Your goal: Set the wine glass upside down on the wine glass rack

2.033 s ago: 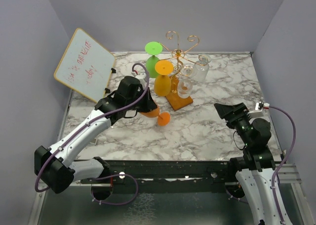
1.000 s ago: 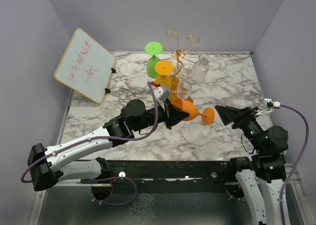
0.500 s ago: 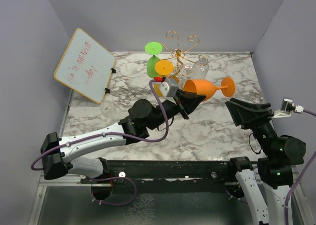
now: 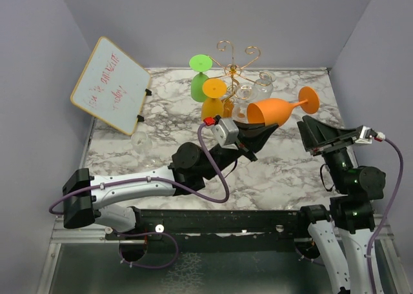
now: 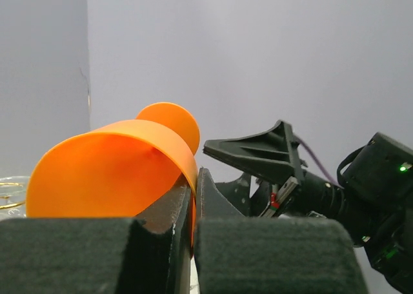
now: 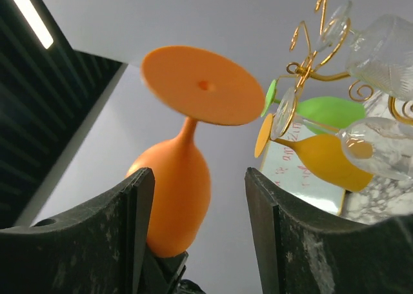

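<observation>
1. The orange wine glass was up in the air, front-right of the rack and not on it. The table was well below.
2. Left gripper was clamped on the bowl's rim, w/ the wall pinched btwn its fingers (left wrist view).
3. The glass lay on its side, long axis approx. left-right. Mouth faced the left arm; foot faced the right arm, tipped slightly up.
4. Right gripper had its jaws apart, no contact visible. From its own cam, stem & bowl lined up w/ the gap, foot nearest. Couldn't tell whether the glass sat btwn the fingers.
5. Right arm was nearer the stem end, so prob. a handover, w/ a grab at the stem next.
6. Look: opaque orange, smooth, likely plastic, w/ a flat round foot, short stem and tulip bowl. The rack carried a green glass & clear glasses upside down.
</observation>
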